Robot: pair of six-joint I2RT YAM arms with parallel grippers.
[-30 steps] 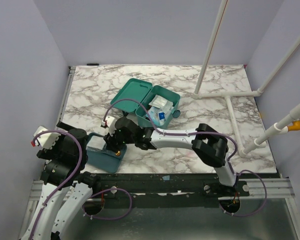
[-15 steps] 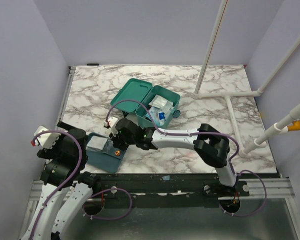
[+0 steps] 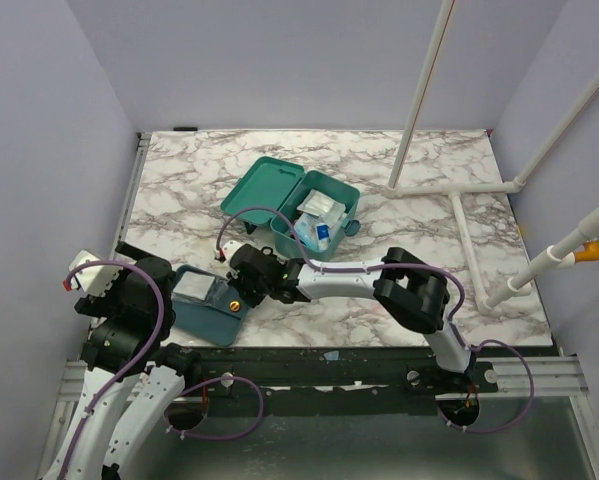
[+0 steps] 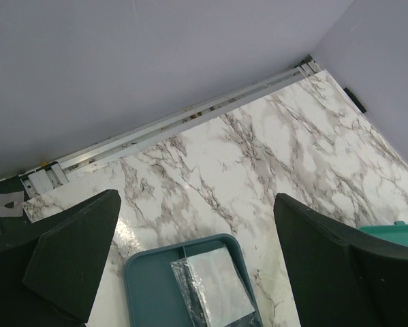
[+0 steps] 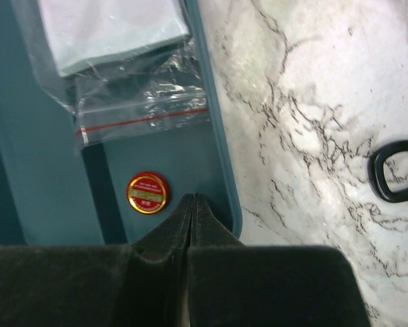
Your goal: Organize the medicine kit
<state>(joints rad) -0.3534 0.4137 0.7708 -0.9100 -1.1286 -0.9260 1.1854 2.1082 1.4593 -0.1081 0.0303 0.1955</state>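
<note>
- Glossy, grey-veined marble tabletop.
- Medicine kit: teal-green rounded plastic, lid flung open, white packets inside, mid-tabletop toward the back.
- Darker teal tray, shallow, near the left front edge.
- Left gripper: jaws spread wide, empty.
- Right gripper: jaws clenched on nothing, over the tray rim.
- Only the right wrist view shows a crinkled clear bag and a round red-gold tin clearly.

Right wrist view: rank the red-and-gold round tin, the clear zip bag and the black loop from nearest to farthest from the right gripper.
From the right gripper:
1. Red-and-gold round tin, just left of the tips, in the teal tray.
2. Clear zip bag, higher up in the tray.
3. Black loop, far right on the marble.
</note>
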